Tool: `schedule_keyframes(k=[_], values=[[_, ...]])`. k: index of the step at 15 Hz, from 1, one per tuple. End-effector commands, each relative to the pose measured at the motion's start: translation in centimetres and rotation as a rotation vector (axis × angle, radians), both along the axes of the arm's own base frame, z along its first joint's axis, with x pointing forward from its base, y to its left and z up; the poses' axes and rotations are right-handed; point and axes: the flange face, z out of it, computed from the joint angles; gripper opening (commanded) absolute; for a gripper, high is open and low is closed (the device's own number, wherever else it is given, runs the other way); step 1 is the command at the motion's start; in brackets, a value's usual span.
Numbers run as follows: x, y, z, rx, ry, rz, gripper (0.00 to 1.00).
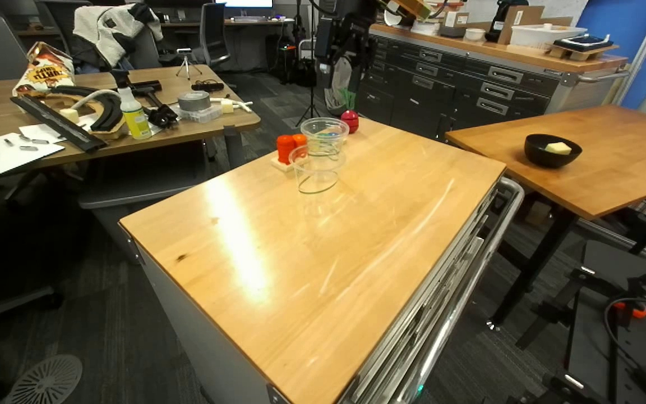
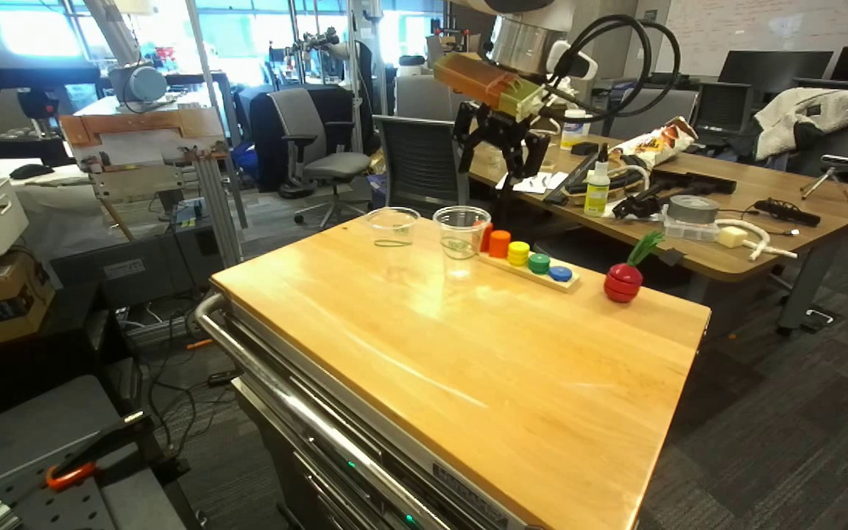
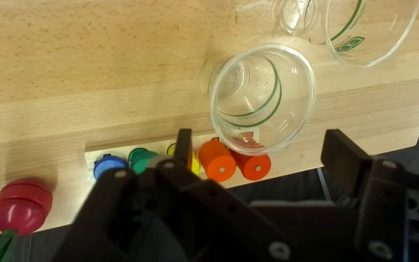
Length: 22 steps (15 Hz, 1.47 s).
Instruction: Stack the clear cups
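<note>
Two clear cups show standing upright on the wooden table top. One clear cup (image 1: 324, 137) stands beside the red and orange blocks; it also shows in an exterior view (image 2: 461, 239) and in the wrist view (image 3: 262, 98). It has two green rings in the wrist view, so I cannot tell whether another cup is nested in it. The other clear cup (image 1: 317, 177) stands a little apart, also in an exterior view (image 2: 392, 235) and the wrist view (image 3: 373, 29). My gripper (image 2: 496, 165) is open and empty above the cups, its fingers (image 3: 264, 153) wide apart in the wrist view.
A wooden board with coloured blocks (image 2: 518, 254) lies along the table edge beside the cup. A red toy radish (image 2: 623, 282) stands at the board's far end. A black bowl (image 1: 550, 151) is on another table. A metal handle (image 2: 321, 419) runs along one table side.
</note>
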Motion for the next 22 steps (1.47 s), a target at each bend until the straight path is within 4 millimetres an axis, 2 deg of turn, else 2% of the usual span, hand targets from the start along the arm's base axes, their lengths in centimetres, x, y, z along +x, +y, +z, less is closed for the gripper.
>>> schedule_keyframes(k=[1,4,9,12,17,22], values=[[-0.9,-0.3,2.7,-0.044,-0.045,-0.005,1.00],[-0.8,-1.6,1.8,-0.072,-0.050,-0.010,1.00],[-0.9,-3.2,-2.4,-0.066,-0.015,-0.032,1.00],[-0.8,-2.8,-4.3,-0.041,0.000,-0.033,1.00],[-0.2,-1.4,-5.5,-0.017,0.003,-0.021,1.00],[-0.1,-1.4,-8.2,-0.002,0.031,-0.019,1.00]])
